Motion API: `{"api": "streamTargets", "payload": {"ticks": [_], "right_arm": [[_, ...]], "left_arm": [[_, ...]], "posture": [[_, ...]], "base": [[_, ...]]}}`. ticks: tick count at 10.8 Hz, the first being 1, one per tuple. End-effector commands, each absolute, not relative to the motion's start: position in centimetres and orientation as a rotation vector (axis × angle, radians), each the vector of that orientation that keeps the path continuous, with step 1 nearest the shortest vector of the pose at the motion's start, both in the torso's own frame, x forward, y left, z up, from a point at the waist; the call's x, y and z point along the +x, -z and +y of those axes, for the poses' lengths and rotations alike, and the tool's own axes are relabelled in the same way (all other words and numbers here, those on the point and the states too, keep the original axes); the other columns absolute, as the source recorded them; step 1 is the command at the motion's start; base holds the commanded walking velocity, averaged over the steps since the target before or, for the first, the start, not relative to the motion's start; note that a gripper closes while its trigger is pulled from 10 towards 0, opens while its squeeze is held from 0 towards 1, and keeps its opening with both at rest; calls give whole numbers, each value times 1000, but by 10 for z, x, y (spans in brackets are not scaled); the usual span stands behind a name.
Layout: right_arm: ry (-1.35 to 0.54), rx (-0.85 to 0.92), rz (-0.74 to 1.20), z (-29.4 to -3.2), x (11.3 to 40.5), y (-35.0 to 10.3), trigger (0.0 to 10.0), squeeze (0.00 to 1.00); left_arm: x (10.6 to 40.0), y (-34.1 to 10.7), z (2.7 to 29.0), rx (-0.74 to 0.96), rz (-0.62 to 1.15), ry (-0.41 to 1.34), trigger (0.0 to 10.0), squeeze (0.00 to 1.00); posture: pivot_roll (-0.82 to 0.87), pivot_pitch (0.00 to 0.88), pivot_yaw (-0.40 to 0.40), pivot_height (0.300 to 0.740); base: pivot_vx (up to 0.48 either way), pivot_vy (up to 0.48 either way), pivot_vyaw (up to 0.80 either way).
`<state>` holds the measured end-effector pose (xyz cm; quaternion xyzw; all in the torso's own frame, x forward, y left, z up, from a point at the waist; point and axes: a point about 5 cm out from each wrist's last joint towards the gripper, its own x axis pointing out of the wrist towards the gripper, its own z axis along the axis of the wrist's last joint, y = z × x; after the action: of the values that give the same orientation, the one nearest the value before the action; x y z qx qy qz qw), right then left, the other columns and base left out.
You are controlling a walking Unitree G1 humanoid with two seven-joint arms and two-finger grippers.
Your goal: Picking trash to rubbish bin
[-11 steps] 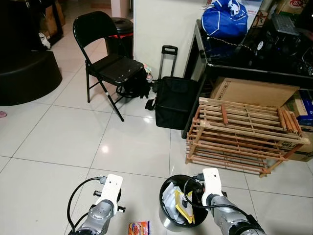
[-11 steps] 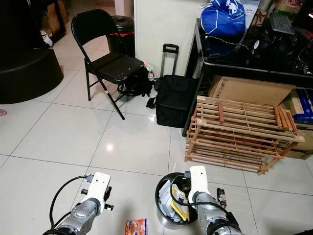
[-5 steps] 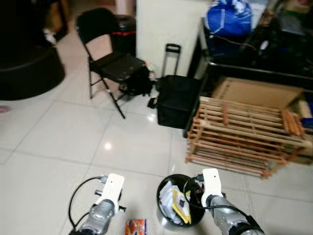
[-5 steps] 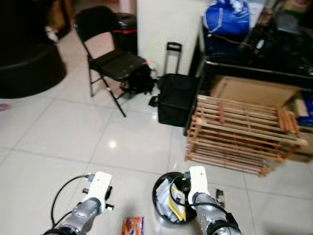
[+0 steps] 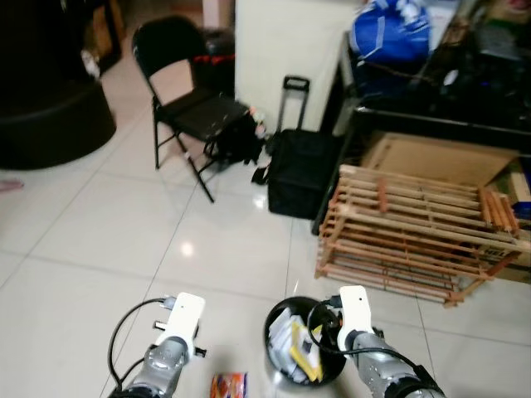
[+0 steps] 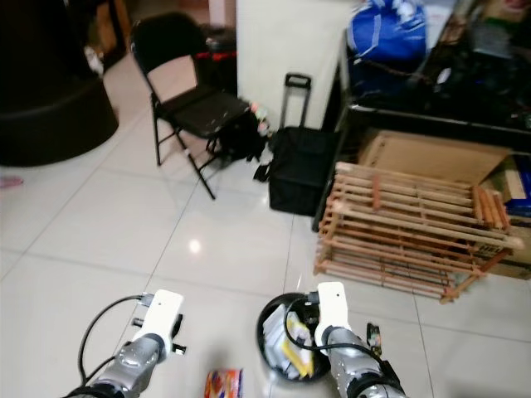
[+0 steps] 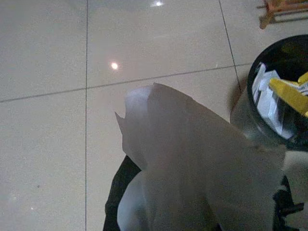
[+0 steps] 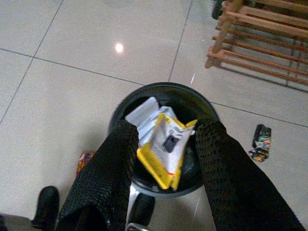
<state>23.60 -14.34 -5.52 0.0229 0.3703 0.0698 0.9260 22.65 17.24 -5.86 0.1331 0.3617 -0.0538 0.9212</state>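
Right tool (image 8: 166, 159) is hovering spread wide, empty, over round black rubbish bin (image 8: 197, 108) | left tool (image 7: 192, 211) is gripping pale crumpled sheet (image 7: 192, 159), bin at its 2 o'clock | risk: sheet dropping short onto the floor beside orange snack packet (image 5: 228, 386).

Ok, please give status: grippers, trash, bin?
Right gripper open above bin. Left gripper holds white paper. Orange wrapper and small packet on floor.
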Motion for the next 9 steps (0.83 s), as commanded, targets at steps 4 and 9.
{"api": "streamTargets", "payload": {"ticks": [4,9], "right_arm": [[-124,35,761,-151,235,55,10000,0],[-123,38,764,-151,234,56,10000,0]], "left_arm": [[231,56,166,276,727,126,10000,0],[231,56,165,264,730,127,10000,0]], "posture": [[59,0,-78,740],[60,0,-78,740]], "base": [[0,-480,0],[0,-118,0]]}}
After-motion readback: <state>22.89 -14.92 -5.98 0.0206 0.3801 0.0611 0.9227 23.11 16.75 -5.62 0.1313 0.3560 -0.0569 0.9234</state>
